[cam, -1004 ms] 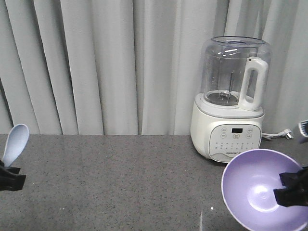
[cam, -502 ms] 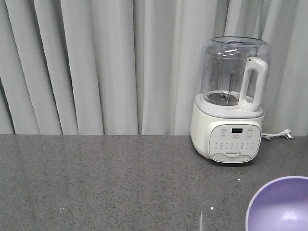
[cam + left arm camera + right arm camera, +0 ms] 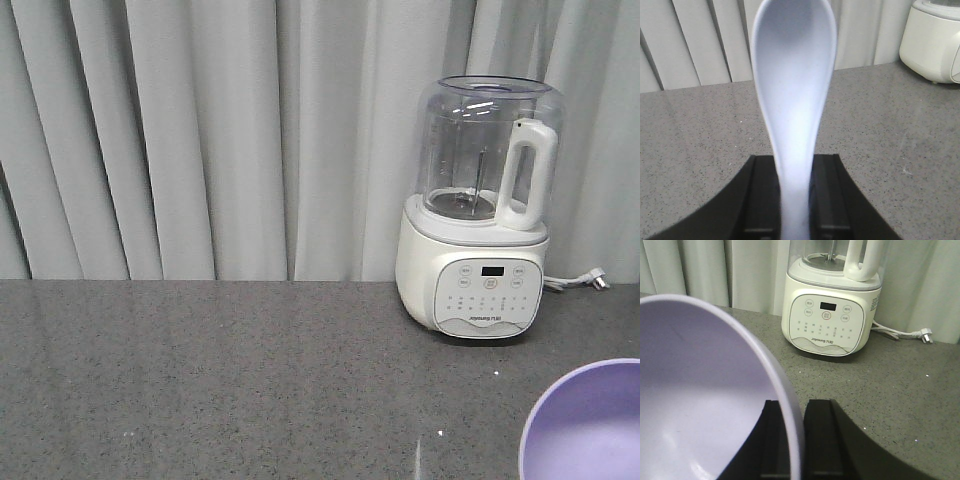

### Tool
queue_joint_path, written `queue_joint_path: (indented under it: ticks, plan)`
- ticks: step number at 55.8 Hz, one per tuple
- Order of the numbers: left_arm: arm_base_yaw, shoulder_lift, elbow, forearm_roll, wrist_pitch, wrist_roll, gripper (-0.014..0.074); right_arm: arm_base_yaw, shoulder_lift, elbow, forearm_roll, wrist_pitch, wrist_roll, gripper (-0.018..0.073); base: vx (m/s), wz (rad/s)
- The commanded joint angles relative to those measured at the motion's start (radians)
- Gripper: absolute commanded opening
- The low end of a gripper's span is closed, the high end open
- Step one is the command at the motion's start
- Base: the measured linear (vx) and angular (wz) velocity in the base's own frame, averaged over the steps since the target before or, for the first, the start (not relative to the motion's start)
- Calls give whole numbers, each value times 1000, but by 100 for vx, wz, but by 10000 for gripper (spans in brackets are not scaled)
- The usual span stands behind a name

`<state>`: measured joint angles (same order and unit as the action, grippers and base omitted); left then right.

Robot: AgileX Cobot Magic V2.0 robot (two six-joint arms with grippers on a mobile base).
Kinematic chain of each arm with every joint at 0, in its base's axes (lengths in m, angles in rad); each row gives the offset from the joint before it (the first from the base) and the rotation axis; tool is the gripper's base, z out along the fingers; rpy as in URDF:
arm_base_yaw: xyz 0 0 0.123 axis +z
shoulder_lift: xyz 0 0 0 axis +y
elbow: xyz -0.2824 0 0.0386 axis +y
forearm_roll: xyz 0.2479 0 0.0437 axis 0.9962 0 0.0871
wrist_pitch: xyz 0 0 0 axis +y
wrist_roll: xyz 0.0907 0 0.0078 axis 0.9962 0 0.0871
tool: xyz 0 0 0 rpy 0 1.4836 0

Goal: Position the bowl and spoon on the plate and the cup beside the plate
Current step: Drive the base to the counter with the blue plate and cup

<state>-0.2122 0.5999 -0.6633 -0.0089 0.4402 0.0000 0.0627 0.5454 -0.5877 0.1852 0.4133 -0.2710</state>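
Spoon (image 3: 792,90) pinched in left jaws, bowl (image 3: 700,390) rim pinched in right jaws

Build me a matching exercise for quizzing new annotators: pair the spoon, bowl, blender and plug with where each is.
Things: 1 spoon; 2 bowl; 3 blender; 4 plug.
Places: A standing on the counter before the curtain; B rim pinched between the right fingers; C lying on the counter beside the blender; D held between the left fingers.
Pairs: 1-D; 2-B; 3-A; 4-C.
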Motion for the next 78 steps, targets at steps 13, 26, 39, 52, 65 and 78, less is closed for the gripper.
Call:
queue_joint_path:
  ticks: [13,26,39,52,65,78]
  plan:
    - [-5,0,-30,-10,-84,-12,-6,1,1,-32,4,-83,-8,-8,0,0]
    - [-5,0,-30,-10,-84,-12,-6,1,1,-32,4,-83,-8,-8,0,-2]
    - [-5,0,-30,-10,-84,-12,-6,1,1,-32,4,-83,-8,-8,-5,-16]
    - [-5,0,-30,-10,-84,-12,-6,1,1,-32,4,-83,-8,-8,-9,-35]
    - [-5,0,-30,-10,-84,-12,-6,1,1,-32,4,-83,-8,-8,-12,-49]
    - [-5,0,-30,-10,-84,-12,-6,1,1,-32,4,-83,-8,-8,-13,-51]
